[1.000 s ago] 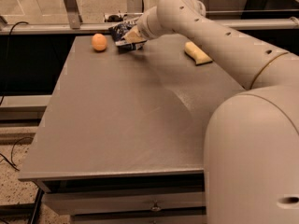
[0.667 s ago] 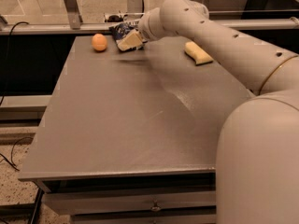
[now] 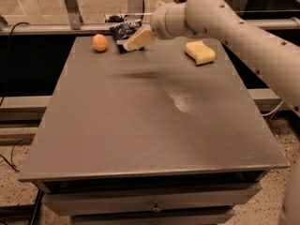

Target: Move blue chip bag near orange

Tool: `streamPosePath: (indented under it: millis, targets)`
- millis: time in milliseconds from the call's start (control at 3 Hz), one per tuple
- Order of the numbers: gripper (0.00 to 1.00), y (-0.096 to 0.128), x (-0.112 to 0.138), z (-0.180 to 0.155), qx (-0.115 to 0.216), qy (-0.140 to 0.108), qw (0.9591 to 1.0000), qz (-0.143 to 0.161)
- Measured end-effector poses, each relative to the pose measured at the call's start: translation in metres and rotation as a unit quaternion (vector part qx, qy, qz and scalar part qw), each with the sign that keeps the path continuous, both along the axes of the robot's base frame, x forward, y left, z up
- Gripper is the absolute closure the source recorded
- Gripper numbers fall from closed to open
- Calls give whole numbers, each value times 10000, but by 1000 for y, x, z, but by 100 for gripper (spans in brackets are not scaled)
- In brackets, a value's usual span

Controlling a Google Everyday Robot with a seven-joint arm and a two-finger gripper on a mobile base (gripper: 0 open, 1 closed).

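Camera view: bag [image 3: 121, 31] shows at the table's far edge, just right of the orange [image 3: 99, 42] (a small gap between them). Gripper [image 3: 136, 41] hangs directly in front of the bag, covering its near right side; it is open, not gripping the bag. Sponge [image 3: 200, 52] lies farther right on the grey table [image 3: 140, 125].

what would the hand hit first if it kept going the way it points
Perhaps the bag or the orange: the hand, by the blue chip bag, points mostly level, only slightly down; depth is unclear.
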State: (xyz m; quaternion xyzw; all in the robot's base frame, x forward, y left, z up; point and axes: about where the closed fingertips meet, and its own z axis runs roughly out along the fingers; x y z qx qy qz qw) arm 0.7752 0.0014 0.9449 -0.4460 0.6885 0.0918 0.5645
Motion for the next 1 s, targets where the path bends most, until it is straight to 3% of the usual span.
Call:
streamPosePath:
  millis: [333,667,1000]
  targets:
    - [0,-39,-35,30,397,-112,9979,507]
    - [0,-98,-76,63,406,-530,9938,888]
    - [0,-113,-89,64,69,-787,9909,1086]
